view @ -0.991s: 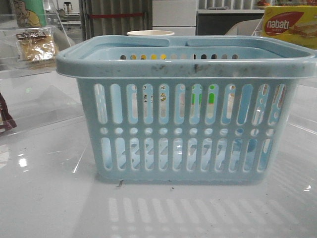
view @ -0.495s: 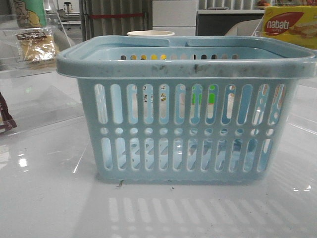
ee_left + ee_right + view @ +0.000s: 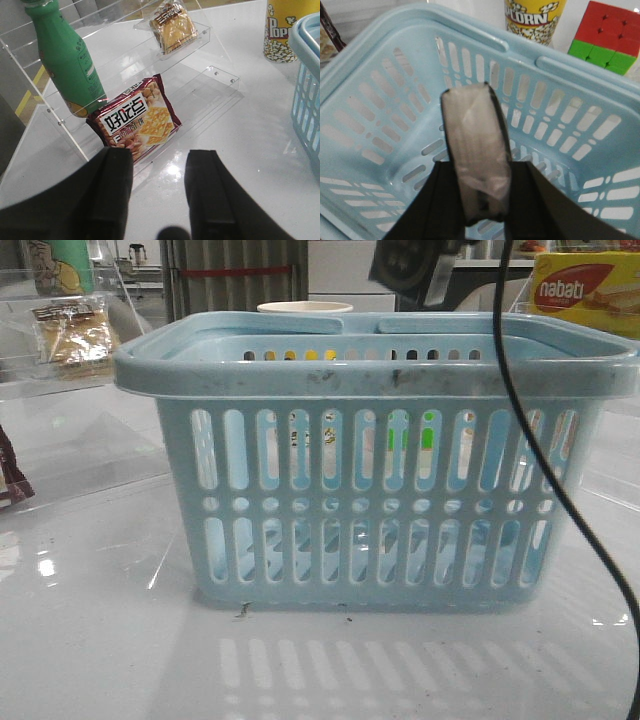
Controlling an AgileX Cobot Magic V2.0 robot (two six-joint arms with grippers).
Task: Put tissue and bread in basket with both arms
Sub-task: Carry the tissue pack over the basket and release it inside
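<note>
Broad matte-black fingers (image 3: 112, 190) on both wrists, a dark wrist housing (image 3: 405, 265), one thin black cable (image 3: 520, 410).

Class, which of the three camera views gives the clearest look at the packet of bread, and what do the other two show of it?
The left wrist view: the bread lies on the clear acrylic shelf, label strip and tan slices plain. The front view shows the bread smaller, far at the left edge, behind glare. The right wrist view shows none of it.
</note>
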